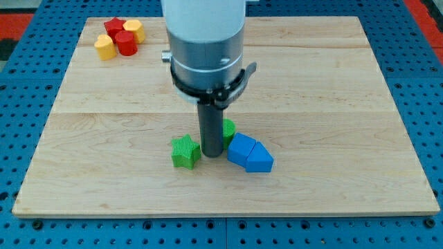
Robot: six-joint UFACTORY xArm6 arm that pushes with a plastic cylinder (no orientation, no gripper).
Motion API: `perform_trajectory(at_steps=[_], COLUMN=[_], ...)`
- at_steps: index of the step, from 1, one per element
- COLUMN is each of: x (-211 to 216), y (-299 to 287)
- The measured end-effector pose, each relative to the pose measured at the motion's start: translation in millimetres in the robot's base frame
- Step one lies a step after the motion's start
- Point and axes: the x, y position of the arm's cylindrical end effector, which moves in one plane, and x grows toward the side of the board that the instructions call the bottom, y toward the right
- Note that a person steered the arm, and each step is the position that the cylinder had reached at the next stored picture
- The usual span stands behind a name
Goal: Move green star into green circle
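The green star lies on the wooden board below the centre. My tip stands just to the star's right, very close to it. The green circle is mostly hidden behind the rod; only its right edge shows, up and to the right of the tip. The tip sits between the star and the circle.
Two blue blocks lie touching each other just right of the tip, below the green circle. A cluster of red and yellow blocks sits at the view's top left. The wooden board rests on a blue perforated base.
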Motion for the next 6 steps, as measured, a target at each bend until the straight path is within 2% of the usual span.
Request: perform_trajectory(at_steps=[1, 2, 3, 5, 6], x=[-22.2, -25.8, -23.4, -21.7, 26.8], y=[4.0, 60.6, 39.9, -88.1, -103.8])
